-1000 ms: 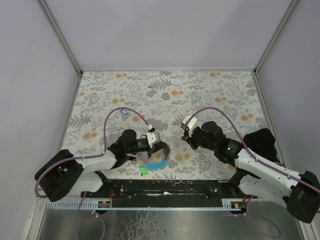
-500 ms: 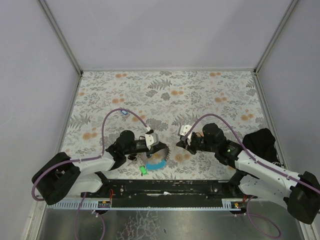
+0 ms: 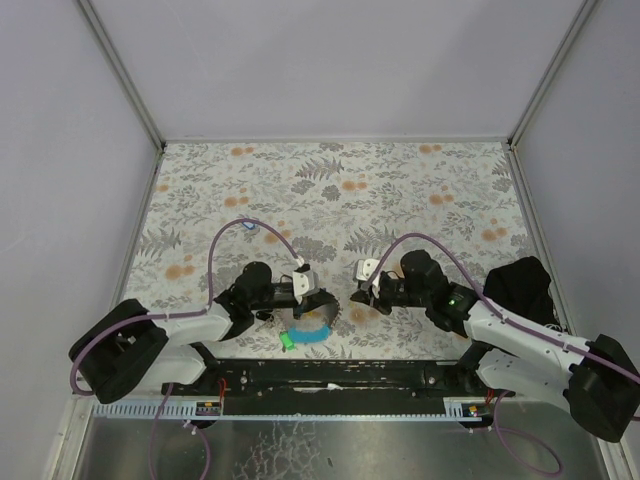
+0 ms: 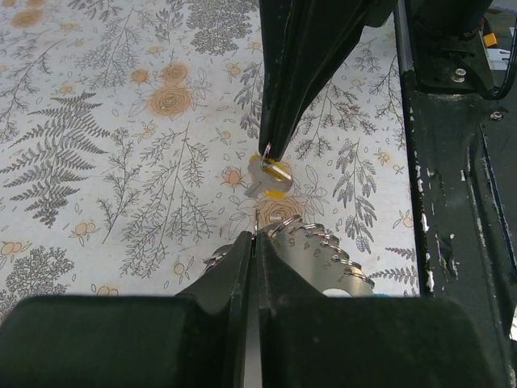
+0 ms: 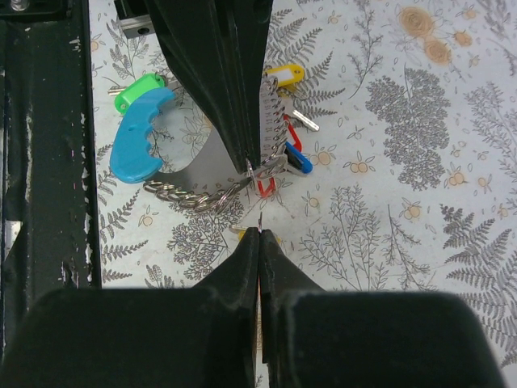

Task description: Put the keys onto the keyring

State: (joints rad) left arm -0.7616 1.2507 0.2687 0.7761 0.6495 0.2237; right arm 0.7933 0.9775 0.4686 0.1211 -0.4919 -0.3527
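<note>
**Two hands meeting at one keyring**

I see one flowered tabletop [image 3: 400, 190] and two arms. My left hand [image 4: 254, 241] is clenched on the thin ring of the single keyring [image 5: 195, 168]. My right hand [image 5: 260, 236], just beside the keyring, is clenched on a yellow-capped key [image 4: 265, 172]. I count four more keys at the keyring: green key [image 5: 137, 87], yellow key [image 5: 284, 76], red key [image 5: 273, 184] and blue key [image 5: 297, 162]. A second ago the right hand was farther from the keyring. The left hand has barely shifted.
</note>
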